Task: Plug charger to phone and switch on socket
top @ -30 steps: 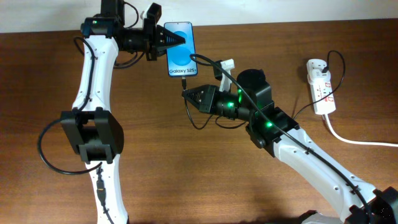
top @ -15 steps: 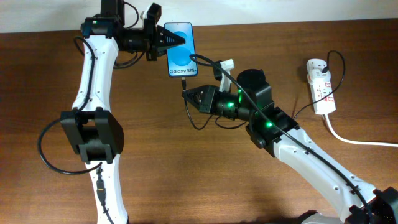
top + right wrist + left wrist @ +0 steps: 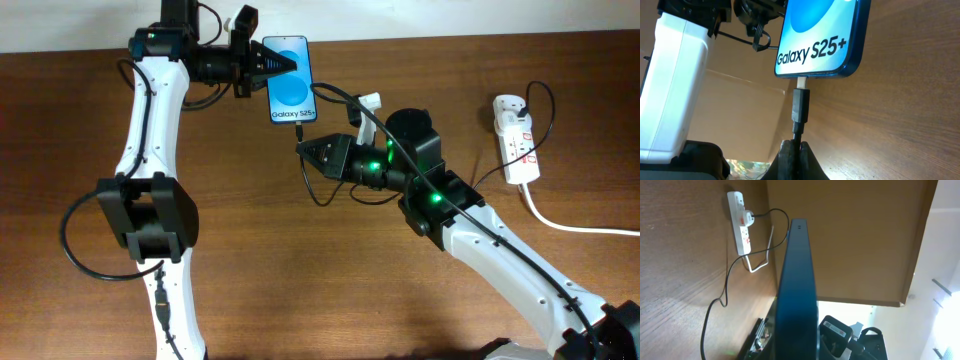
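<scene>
pinching the charger (image 3: 801, 107), right fingers (image 3: 785, 160) hold its plug at the port of the phone (image 3: 292, 92), which left fingers (image 3: 272, 58) clamp.

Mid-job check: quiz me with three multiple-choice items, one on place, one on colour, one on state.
1. Where is the power strip, seen overhead? A) far right B) far left C) front centre
2. The phone's screen colour? A) red B) blue C) green
3. The right gripper is: A) open B) shut on the charger cable C) shut on the power strip

1 A: it lies by the table's right edge.
2 B: bright blue above the Galaxy text.
3 B: it pinches the cable just behind the plug.
</scene>
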